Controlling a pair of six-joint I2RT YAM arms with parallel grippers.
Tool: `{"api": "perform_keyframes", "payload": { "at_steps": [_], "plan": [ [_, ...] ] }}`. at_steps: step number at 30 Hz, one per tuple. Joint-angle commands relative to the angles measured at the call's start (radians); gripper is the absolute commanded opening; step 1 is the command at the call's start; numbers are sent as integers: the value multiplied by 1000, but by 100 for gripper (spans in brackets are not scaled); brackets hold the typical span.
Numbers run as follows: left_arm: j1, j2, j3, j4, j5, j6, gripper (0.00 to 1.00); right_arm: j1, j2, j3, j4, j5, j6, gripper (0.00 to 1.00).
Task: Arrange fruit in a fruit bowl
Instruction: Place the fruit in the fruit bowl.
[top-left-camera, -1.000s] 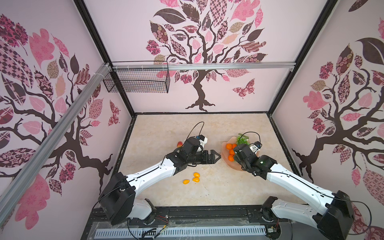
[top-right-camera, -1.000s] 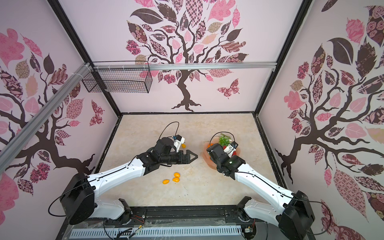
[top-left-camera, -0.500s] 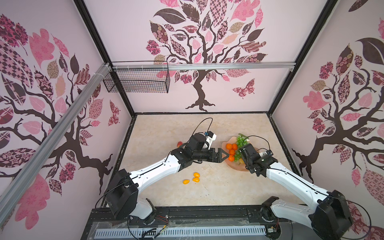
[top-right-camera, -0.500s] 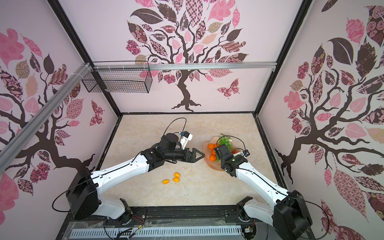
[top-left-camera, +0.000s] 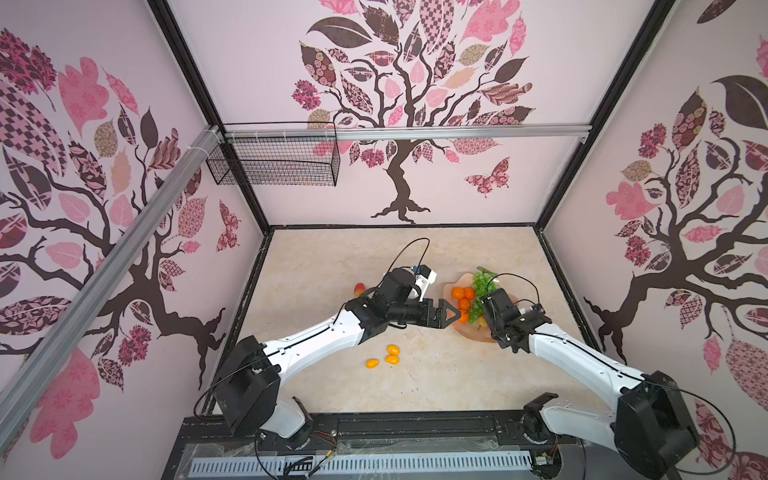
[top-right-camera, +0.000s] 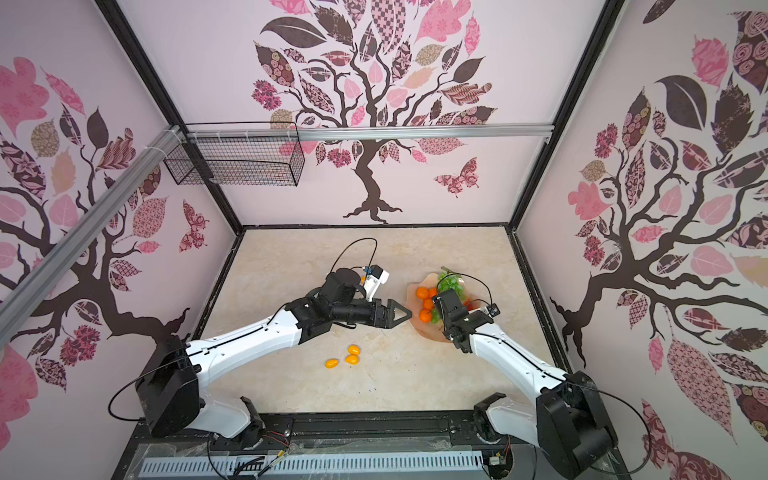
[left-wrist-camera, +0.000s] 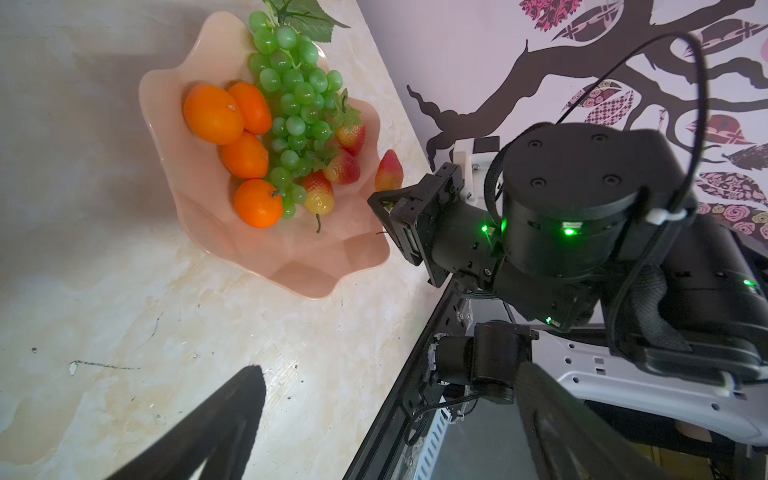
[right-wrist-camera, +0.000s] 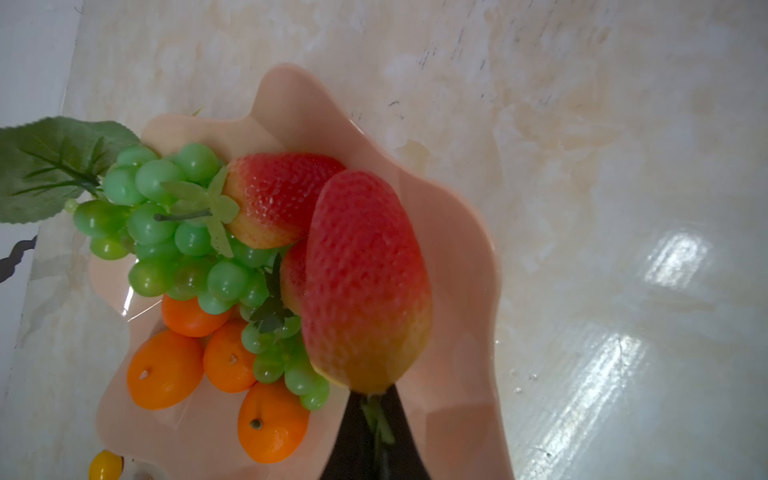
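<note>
In both top views the fruit bowl (top-left-camera: 471, 331) (top-right-camera: 424, 328) lies on the counter (top-left-camera: 332, 266) with tangerines (top-left-camera: 458, 293) and a grape bunch (top-left-camera: 482, 282) inside, the left pincer (top-left-camera: 454, 314) just beside its rim, three yellow-orange ovals (top-left-camera: 392, 360) well apart from it. In the left wrist view the left pincer's fingers (left-wrist-camera: 224, 419) stand spread, and the right pincer (left-wrist-camera: 384, 198) holds a strawberry (left-wrist-camera: 389, 174) over the bowl's rim. In the right wrist view this pincer pinches the strawberry's green top

Grapes (left-wrist-camera: 291, 108) crowd bowl (left-wrist-camera: 291, 266); near side seemingly free.
</note>
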Motion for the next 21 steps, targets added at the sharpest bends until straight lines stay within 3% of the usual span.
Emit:
{"api": "perform_keyframes", "payload": {
  "at_steps": [1,5,10,17,21],
  "plan": [
    [-4,14,53,-20,0,25,98,-4,23,-7,10,-15,-11,10],
    [-4,2,48,-28,-13,29,98,-4,17,-18,31,-28,-12,21],
    [-4,4,59,-54,-12,41,98,-4,-11,-5,37,-47,-55,25],
    [21,-54,49,-81,-29,39,98,-2,-98,47,24,-110,-145,49],
    [54,-94,23,-80,-21,26,98,33,-132,71,25,-117,-158,52]
  ]
}}
